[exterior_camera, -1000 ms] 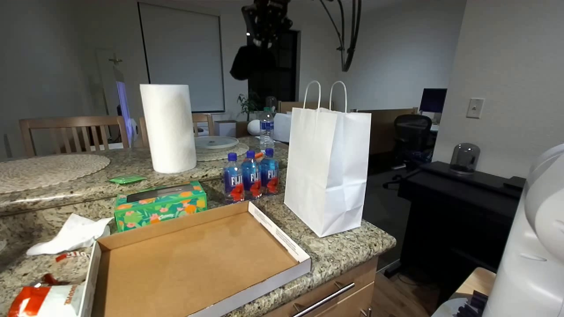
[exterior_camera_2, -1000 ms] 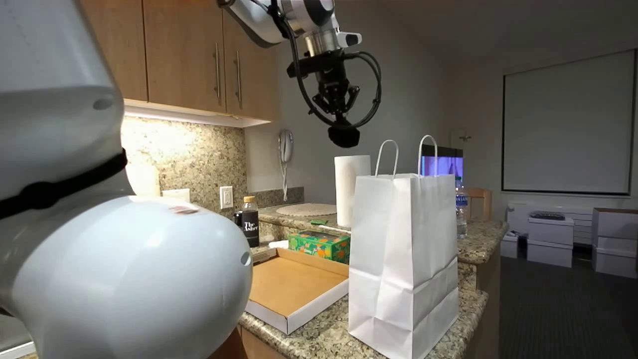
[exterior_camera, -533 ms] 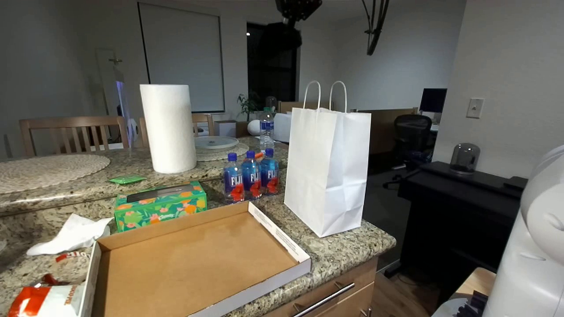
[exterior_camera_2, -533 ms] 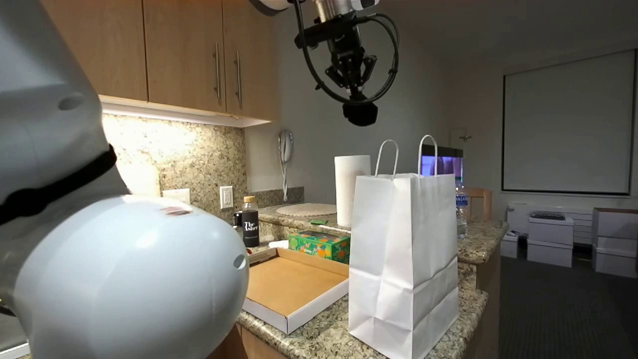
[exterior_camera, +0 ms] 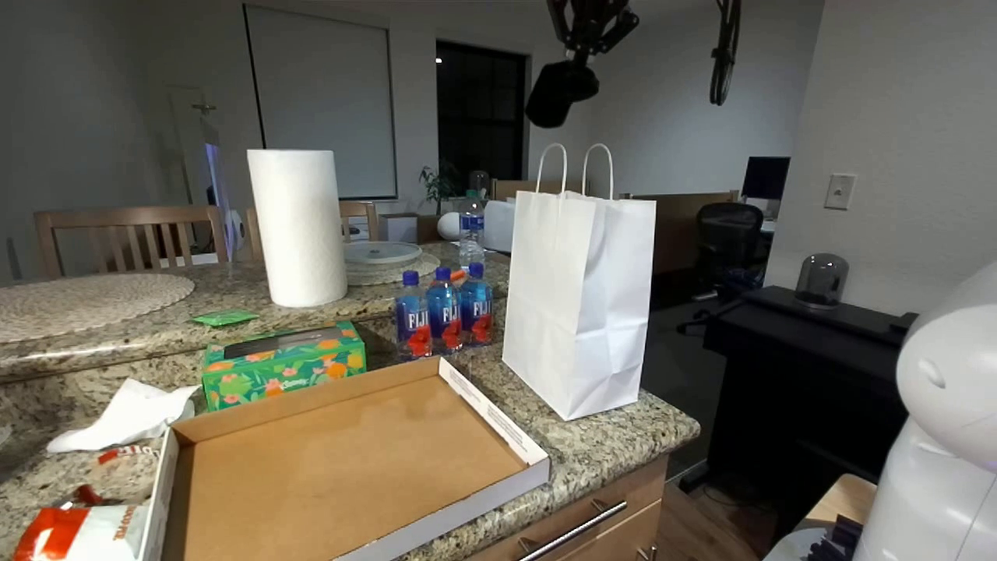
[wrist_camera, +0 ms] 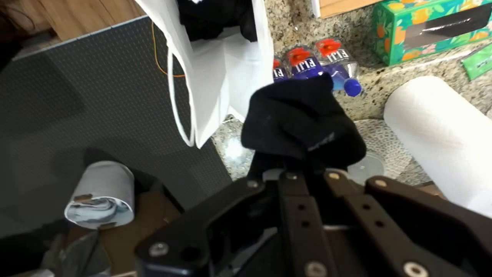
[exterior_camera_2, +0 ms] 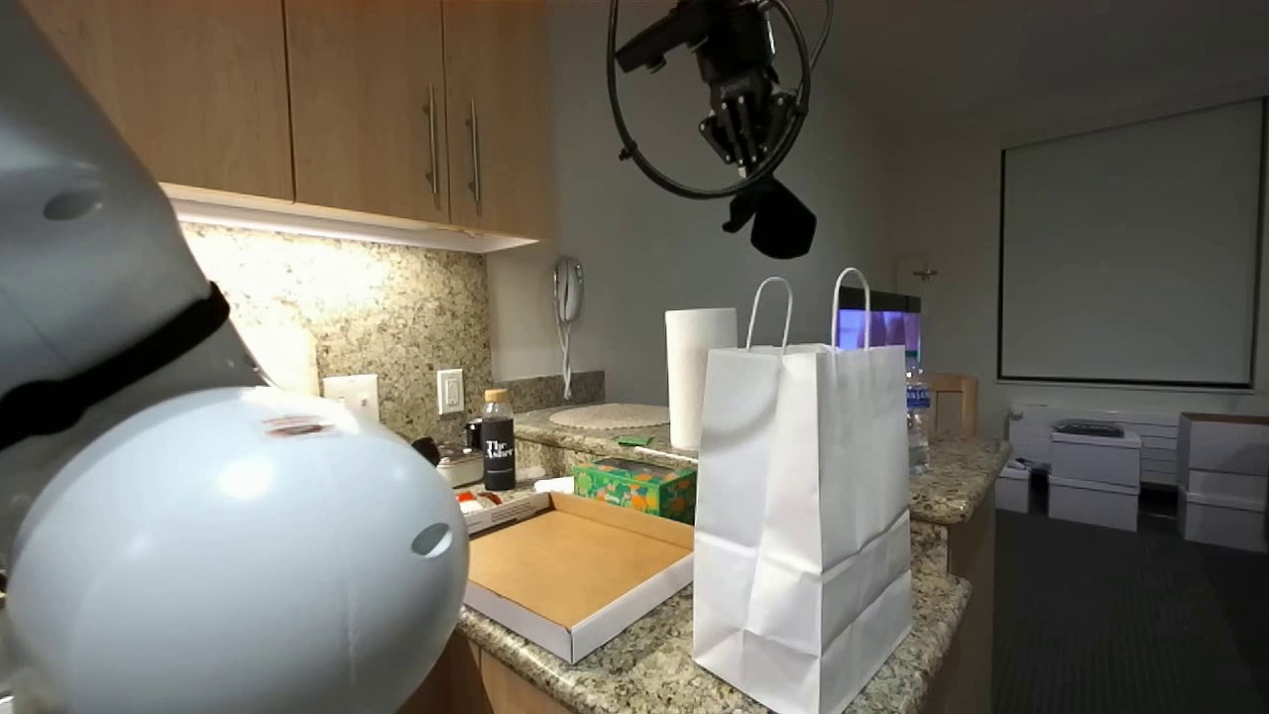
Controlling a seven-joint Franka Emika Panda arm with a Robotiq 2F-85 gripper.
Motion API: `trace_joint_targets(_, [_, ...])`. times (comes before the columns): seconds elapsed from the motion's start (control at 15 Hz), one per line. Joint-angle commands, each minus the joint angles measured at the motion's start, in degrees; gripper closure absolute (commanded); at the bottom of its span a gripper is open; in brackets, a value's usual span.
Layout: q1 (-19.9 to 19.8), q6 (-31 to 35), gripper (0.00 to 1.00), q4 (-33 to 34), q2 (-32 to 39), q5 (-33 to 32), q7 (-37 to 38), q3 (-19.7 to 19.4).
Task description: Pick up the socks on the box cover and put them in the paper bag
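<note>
**White paper bag (exterior_camera: 545,296) below, gripper (exterior_camera: 579,56) above, black socks (exterior_camera: 551,97) between**

At base, granite counter (exterior_camera: 607,438); set flat on it, box cover (exterior_camera: 350,460) with raised walls. Near its end, at the counter's corner: paper bag standing upright, handles (exterior_camera_2: 867,322) raised, mouth (wrist_camera: 215,54) facing up. Higher than the handles in both exterior views: gripper with fingers (wrist_camera: 294,186) clamped together on the black socks. Hanging just beneath it, apart from the bag, with long axis slanted: the socks. Visible inside the bag by the wrist view: dark cloth (wrist_camera: 215,17), probably socks already in place. Decisive relation: bag mouth lower than the held socks and, in the wrist view, up and to the left of them; depth alignment uncertain. Likely next: slight shift toward the mouth, lowering between the handles, then release; chief risk, a snag on handle or rim.

Compared with half a second earlier: no shift in box cover or bag; gripper carried from the box-cover side to above the bag and turned about its axis; socks swung round with it.
</note>
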Motion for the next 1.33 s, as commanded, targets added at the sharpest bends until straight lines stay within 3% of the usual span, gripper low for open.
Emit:
trace_joint_targets(0.0, [-3.5, -2.0, 0.92, -2.6, -1.8, 1.6, 7.2, 0.1])
trace_joint_targets(0.53, [-6.0, -4.5, 0.92, -5.5, 0.8, 3.0, 14.6, 0.1])
trace_joint_targets(0.67, [-6.0, -4.6, 0.66, -5.4, 1.2, 2.6, 16.2, 0.5])
trace_joint_targets(1.27, [-4.8, -3.5, 0.10, -4.4, 0.9, 2.6, 18.3, 1.7])
